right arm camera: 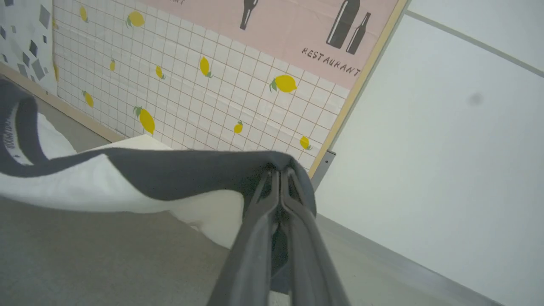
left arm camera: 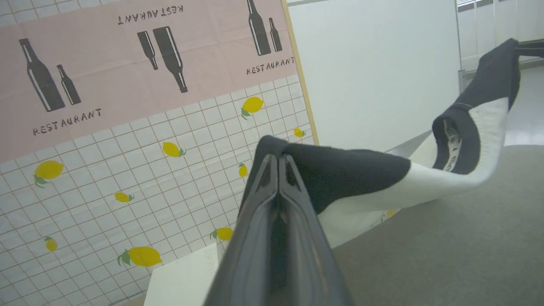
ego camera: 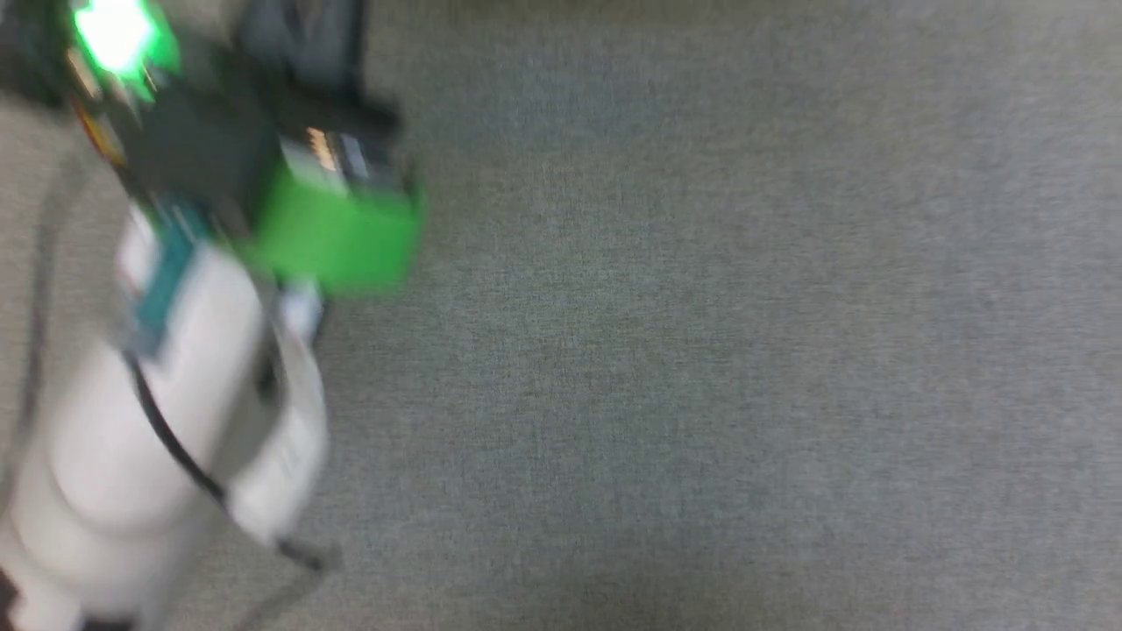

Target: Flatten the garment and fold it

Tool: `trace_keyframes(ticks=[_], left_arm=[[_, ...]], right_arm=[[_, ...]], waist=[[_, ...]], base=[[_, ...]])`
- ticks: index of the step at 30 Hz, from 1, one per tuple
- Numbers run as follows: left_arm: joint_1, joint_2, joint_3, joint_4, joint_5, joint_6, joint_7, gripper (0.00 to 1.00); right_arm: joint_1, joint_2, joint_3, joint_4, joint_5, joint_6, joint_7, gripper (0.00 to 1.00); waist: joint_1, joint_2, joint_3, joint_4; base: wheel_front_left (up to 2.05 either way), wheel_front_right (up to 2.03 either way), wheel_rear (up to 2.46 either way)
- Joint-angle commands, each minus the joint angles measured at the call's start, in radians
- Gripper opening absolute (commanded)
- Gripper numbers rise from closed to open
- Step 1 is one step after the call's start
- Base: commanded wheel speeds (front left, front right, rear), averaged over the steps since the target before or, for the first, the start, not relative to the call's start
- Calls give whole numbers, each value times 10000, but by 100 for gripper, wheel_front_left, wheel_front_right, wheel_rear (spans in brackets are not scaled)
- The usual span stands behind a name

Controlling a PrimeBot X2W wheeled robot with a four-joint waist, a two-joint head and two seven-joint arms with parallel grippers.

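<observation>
Status: garment (left arm camera: 425,180) hangs in the air, strung between both grippers above the grey surface (left arm camera: 446,255). Fingers of the left gripper (left arm camera: 278,159) pinch one black shoulder; fingers of the right gripper (right arm camera: 280,172) pinch the other. Not yet laid flat, no fold made; all folding is left.

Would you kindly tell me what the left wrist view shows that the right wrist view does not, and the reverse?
Left wrist view: the left gripper, shut on a black part of the garment, a white sheet low down, and blinds at the far right. Right wrist view: the right gripper, shut on another black part of the garment, and a panel with grey diamonds at the upper left. Both: the garment stretched over a grey surface, its neckband, and the lemon-tile backdrop with bottle prints.
</observation>
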Motion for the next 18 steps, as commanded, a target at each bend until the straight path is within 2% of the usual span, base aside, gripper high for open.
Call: trace_keyframes(ticks=[1,3,4,8,11,18], left_arm=[[652,111,-100,-297,17,189,65,0],[1521,225,-292,-706,50,417,200,0],[2336,300,-434,-981,3,648,303,0],[3752,441,-690,-1336,-273,946,589,0],[4559,523,-911,-1410,-552,1017,891,0],[6137,791,-1550,-1219,-1296,794,1480,0]], right_arm=[[747,260,-251,-441,-113,-19,98,0],[1888,607,-609,-1053,-239,-19,267,0],[2960,941,-821,-1497,-382,-19,380,0],[4790,1584,-1127,-2061,-470,-19,508,0],[5784,1860,-1171,-2259,-565,-19,556,0],[7972,2228,-1035,-2290,-827,-19,570,0]], waist=[[0,0,-714,-110],[0,0,-969,-147],[0,0,-1263,-181],[0,0,-1759,-210],[0,0,-2068,-240],[0,0,-2931,-254]], base=[[0,0,0],[0,0,0],[0,0,0],[0,0,0],[0,0,0],[0,0,0]])
